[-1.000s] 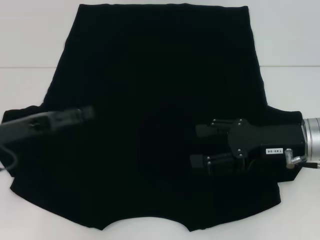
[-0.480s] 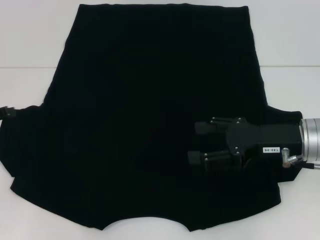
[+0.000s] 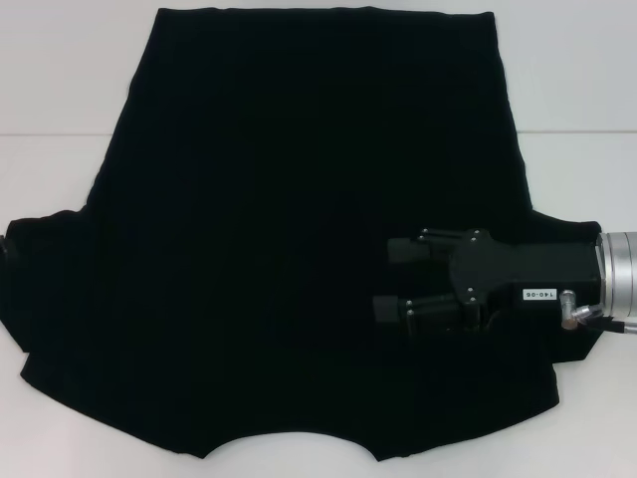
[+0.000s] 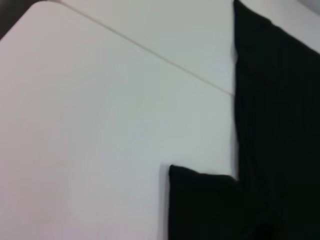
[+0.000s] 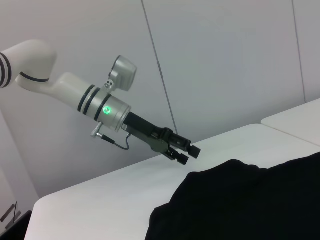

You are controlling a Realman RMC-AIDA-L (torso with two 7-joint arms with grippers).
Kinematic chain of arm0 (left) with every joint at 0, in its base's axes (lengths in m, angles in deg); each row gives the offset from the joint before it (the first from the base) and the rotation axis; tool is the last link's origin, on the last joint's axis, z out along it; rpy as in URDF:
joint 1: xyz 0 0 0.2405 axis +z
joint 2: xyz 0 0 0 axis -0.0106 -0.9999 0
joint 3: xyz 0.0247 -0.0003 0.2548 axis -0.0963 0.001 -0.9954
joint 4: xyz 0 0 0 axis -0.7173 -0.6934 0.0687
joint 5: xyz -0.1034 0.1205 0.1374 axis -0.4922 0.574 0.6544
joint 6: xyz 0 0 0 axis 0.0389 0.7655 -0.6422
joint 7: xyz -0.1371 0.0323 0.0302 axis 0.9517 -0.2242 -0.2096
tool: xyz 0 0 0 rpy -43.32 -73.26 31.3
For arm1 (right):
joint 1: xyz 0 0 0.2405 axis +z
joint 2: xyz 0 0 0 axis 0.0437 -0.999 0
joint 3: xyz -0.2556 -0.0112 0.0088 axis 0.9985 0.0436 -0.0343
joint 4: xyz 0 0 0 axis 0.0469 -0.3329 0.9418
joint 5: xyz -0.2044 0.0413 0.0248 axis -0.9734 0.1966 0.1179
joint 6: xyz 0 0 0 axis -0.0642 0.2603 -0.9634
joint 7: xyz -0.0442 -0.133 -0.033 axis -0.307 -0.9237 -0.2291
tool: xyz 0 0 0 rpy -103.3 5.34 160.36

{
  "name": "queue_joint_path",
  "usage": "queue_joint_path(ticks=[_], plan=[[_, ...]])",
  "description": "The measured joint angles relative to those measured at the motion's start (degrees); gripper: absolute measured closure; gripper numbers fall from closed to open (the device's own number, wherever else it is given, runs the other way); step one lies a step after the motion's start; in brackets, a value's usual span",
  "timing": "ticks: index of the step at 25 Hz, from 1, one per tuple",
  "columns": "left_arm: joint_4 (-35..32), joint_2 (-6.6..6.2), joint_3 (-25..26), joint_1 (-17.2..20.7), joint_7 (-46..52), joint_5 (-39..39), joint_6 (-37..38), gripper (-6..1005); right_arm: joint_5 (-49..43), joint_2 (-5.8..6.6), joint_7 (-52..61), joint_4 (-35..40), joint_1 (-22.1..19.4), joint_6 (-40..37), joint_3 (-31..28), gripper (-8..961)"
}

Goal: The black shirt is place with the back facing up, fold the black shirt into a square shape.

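The black shirt (image 3: 299, 199) lies spread flat on the white table (image 3: 60, 80), its straight hem at the far side and both sleeves out to the sides. No lettering shows on it. My right gripper (image 3: 393, 281) hovers over the shirt's right half, pointing left, open, with nothing between its fingers. My left gripper (image 5: 185, 151) is outside the head view. The right wrist view shows it raised above the table beyond the shirt's (image 5: 240, 200) edge, holding nothing. The left wrist view shows a sleeve and side edge of the shirt (image 4: 280, 125).
Bare white table (image 4: 100, 125) borders the shirt on the left, right and far sides. A seam between table panels (image 3: 50, 133) runs across behind the sleeves. A white wall (image 5: 225, 60) stands behind the left arm.
My left gripper has pulled away leftwards off the shirt's left sleeve and left the head view. The right gripper has crept slightly left. The shirt lies as before.
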Motion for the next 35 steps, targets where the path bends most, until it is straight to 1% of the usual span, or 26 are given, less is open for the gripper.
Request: queue_joint_path(ticks=[10,20,35], plan=[[3.08,0.32,-1.5,-0.36,0.75,2.46,-3.78,136,0.09,0.0,0.0,0.0,-0.18,0.17,-0.24,13],[4.33,0.52,-1.58,-0.53,0.34,2.57,-4.23,148,0.09,0.0,-0.07,0.0,-0.19,0.52,-0.25,12],[4.47,0.42,-2.39,-1.06,0.06,2.58,-3.52,166,0.08,0.0,-0.09,0.0,-0.16,0.59,-0.38,12]])
